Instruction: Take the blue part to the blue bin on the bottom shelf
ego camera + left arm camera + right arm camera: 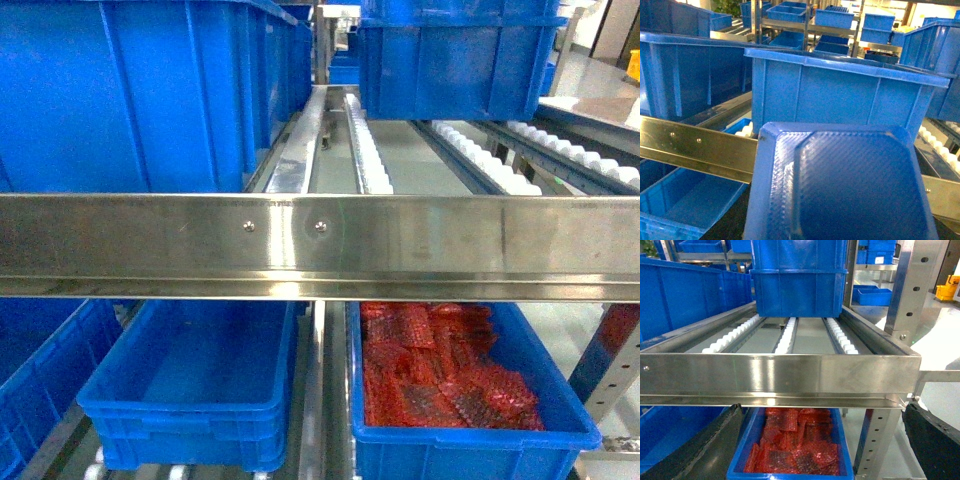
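blue part: flat blue moulded piece, square with chamfered corners and a raised centre panel, fills the lower centre of the left wrist view. It sits right under that camera, so I judge it is carried by the left claw; its fingers show only in part, so grip not confirmed.
left claw: partly visible in the left wrist view, behind the part. Partly open; the hold on the part is inferred only.
right claw: dark pads at the lower left and lower right of the right wrist view, wide apart, nothing between them. Open and empty.
blue bin: empty blue crate at lower centre-left of the head view, on the bottom shelf, below the riveted steel lip. No part in it.
neighbour bin: blue crate at lower right of the head view, filled with red mesh pieces. Not the target.
upper level: large blue crates on roller rails above the lip.
done: part appears picked up and is near the rack front, in front of the lip in the left wrist view.
left: lower the part under the lip, into the empty bin, release. Placement not yet done.
risk: the lip overhangs the bins; a wide flat part may clip it going in.
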Tool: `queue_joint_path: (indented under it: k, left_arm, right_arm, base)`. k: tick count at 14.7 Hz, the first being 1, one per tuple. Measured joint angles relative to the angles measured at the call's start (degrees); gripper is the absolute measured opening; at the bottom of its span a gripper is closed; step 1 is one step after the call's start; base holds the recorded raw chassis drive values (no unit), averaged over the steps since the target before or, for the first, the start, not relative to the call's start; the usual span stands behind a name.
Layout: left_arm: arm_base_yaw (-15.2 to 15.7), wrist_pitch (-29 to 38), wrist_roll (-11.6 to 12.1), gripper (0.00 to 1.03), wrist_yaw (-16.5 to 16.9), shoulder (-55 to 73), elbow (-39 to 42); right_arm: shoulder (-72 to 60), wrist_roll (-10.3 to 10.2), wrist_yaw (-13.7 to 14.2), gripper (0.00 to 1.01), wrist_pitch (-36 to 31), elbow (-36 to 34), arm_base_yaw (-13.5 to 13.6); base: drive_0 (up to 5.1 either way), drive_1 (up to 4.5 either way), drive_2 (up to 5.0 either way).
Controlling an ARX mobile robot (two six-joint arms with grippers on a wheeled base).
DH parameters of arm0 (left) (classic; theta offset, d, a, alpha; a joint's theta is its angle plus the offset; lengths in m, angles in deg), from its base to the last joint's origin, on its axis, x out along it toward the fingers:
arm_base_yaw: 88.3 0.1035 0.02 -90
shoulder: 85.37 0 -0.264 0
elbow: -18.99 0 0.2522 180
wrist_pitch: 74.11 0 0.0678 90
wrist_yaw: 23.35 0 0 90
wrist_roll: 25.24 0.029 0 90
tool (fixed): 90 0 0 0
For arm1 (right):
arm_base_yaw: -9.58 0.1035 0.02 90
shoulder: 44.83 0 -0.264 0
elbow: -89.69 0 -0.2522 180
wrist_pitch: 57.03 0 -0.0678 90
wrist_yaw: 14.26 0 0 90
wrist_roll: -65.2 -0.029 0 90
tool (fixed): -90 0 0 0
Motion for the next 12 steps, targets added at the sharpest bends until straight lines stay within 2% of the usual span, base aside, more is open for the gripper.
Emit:
queue_joint_path:
  k: [12]
  left_arm:
    - [0.0,0.1,0.0,0.43,0.0,0.0,0.0]
  right_arm:
    - [0.0,0.0,0.0,0.98,-0.1,0.0,0.0]
  base:
    - [0.0,0.00,0.0]
